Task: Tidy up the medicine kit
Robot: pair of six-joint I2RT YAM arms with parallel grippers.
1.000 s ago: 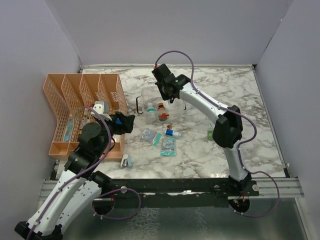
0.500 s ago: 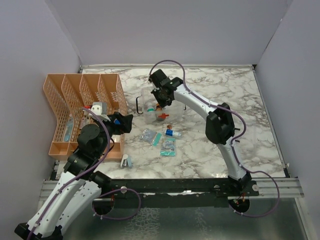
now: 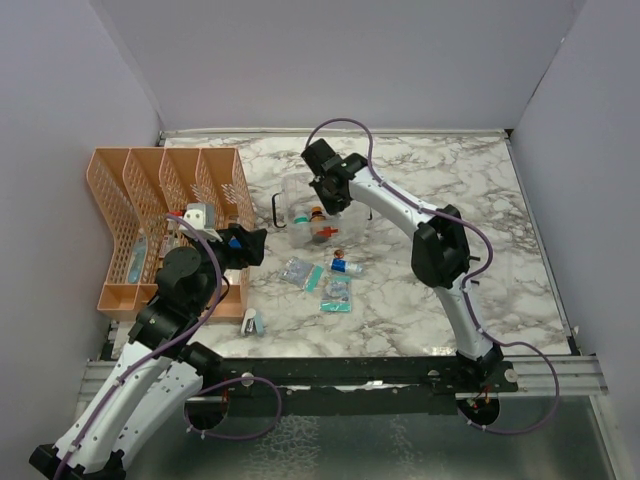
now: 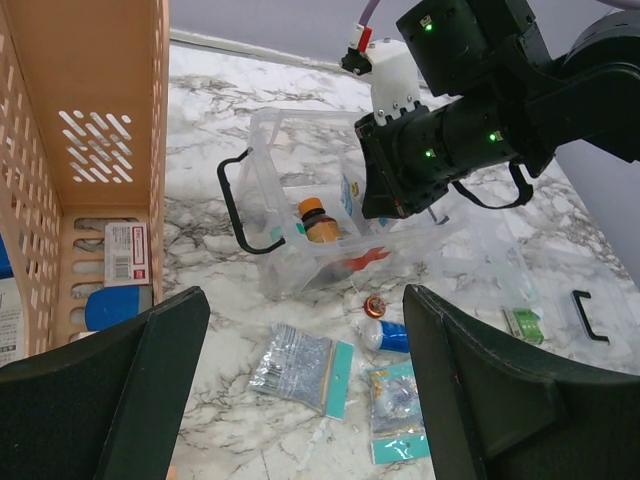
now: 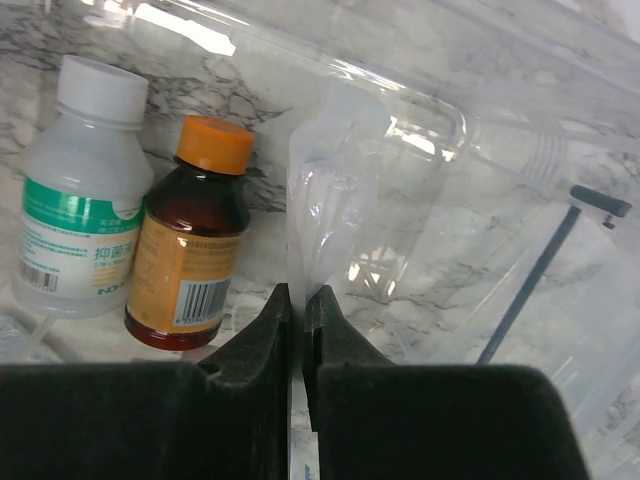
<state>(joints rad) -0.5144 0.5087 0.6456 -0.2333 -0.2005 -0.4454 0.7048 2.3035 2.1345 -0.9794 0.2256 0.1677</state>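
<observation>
The medicine kit (image 3: pixel 318 215) is placed on the marble table (image 3: pixel 480 200), near the orange lattice organizer (image 3: pixel 150 200). A clear plastic packet is pinched between the closed fingers of the right gripper (image 5: pixel 297 300). The left gripper (image 4: pixel 303 305) is held wide open beside the organizer.

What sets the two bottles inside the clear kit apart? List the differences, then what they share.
Cap: the white bottle has a white cap; the brown bottle has an orange one.
Body: the white bottle is pale and cloudy; the brown bottle is dark amber.
Label: the white bottle's is green and white; the brown bottle's is orange.
Shared: both sit side by side in the medicine kit, caps pointing the same way, each with a barcode.
</observation>
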